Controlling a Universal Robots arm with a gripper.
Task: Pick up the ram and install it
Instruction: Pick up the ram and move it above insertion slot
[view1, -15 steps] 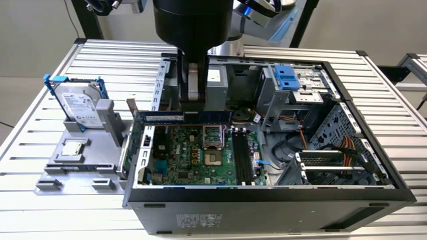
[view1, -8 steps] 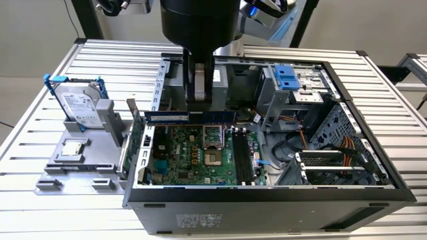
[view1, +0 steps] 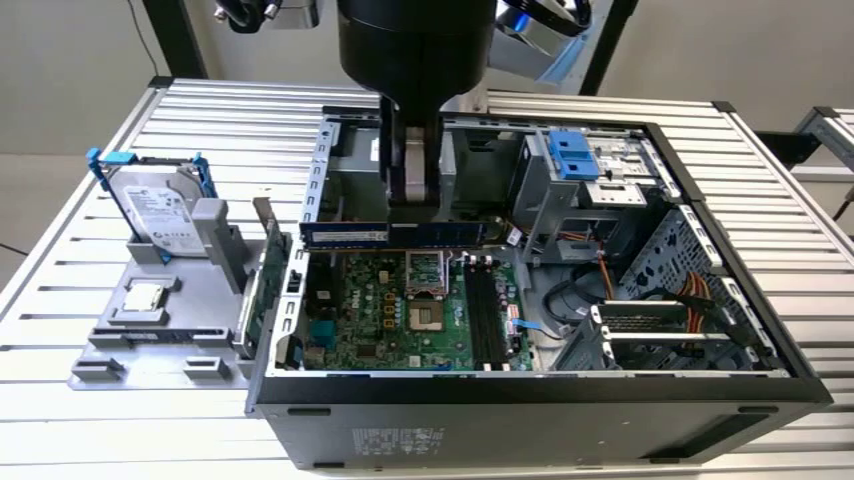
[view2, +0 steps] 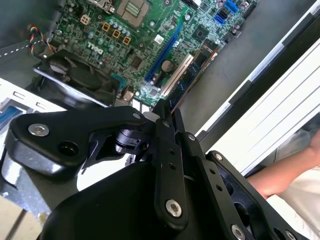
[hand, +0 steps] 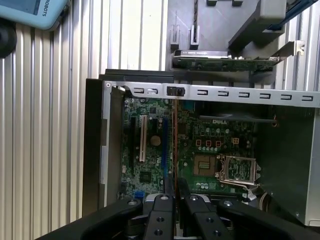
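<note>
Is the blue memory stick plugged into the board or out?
Out: the gripper holds the ram level above the motherboard, not seated in any slot.

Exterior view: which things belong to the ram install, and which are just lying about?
In the job: the ram, held by the gripper; the memory slots on the motherboard; the open computer case.
Lying about: the hard drive; the green expansion card; the processor chip; the grey fixture.

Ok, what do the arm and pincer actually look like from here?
The arm is a thick, glossy black cylinder. The pincer is matte black, with jointed bar linkages pinned by silver screws and two slim fingers dotted with small holes.
</note>
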